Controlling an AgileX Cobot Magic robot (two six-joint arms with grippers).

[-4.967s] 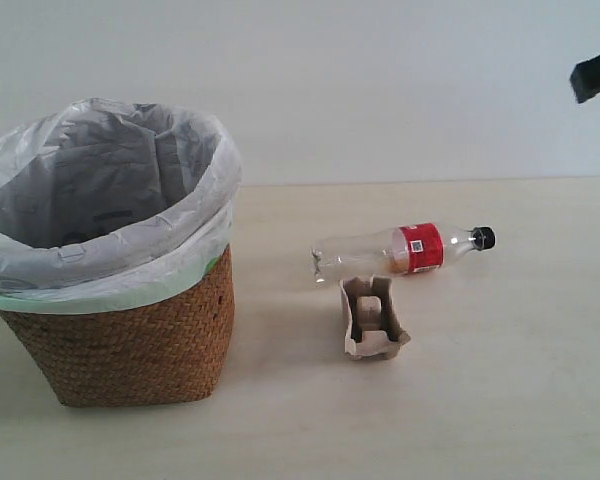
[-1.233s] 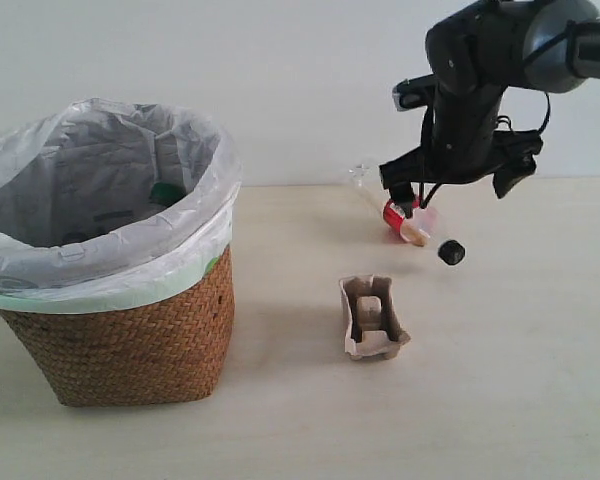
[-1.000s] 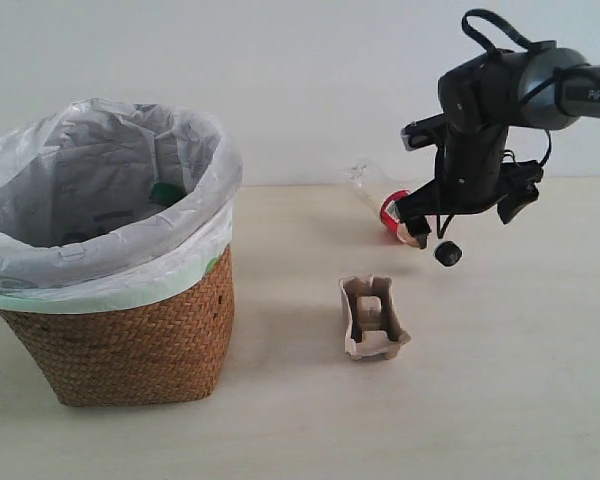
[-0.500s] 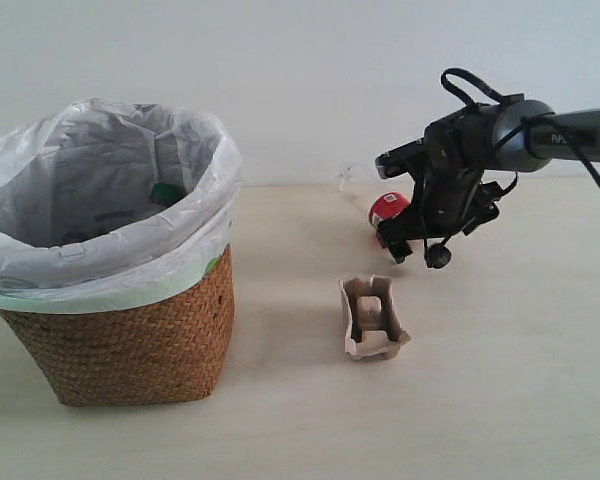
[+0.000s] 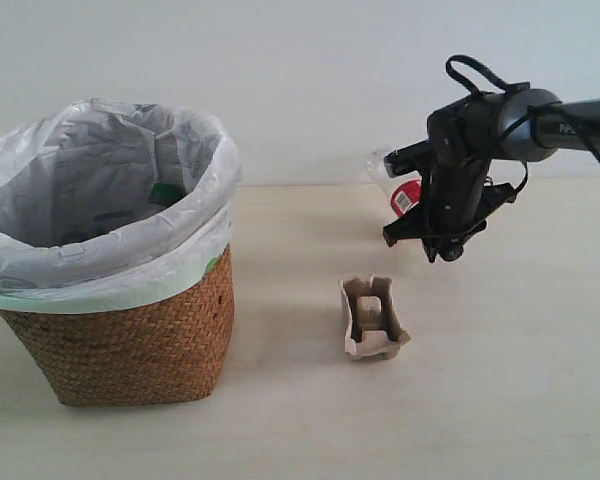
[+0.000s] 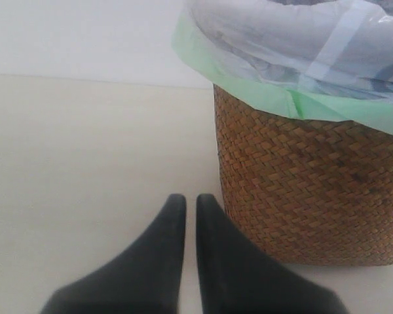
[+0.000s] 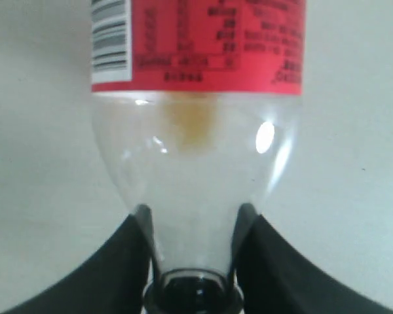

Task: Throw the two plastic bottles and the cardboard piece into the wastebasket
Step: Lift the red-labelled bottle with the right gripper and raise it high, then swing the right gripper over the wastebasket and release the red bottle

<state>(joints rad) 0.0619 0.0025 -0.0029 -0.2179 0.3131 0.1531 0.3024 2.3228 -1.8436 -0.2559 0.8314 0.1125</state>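
Note:
My right gripper (image 5: 426, 218) is shut on the neck of the smaller clear bottle (image 5: 404, 190) with the red label, holding it off the table, black cap (image 5: 448, 250) lowest. In the right wrist view its fingers (image 7: 139, 230) clamp the bottle (image 7: 196, 150) just above the cap. The beige cardboard piece (image 5: 372, 318) stands on the table below, apart from the gripper. The wicker wastebasket (image 5: 130, 335) with its bag liner sits at the left; a green cap (image 5: 163, 192) shows inside, the rest of that bottle hidden. My left gripper (image 6: 185, 200) is shut and empty, raised beside the wastebasket (image 6: 308, 190).
A pale wall runs behind the light wooden table (image 5: 520, 380). Bare tabletop lies between the wastebasket and the cardboard piece, and to the right of both.
The red-label bottle lay on the table five seconds ago; my right gripper has taken it by the neck and lifted it. Over the last second it swung and tilted, base now higher.

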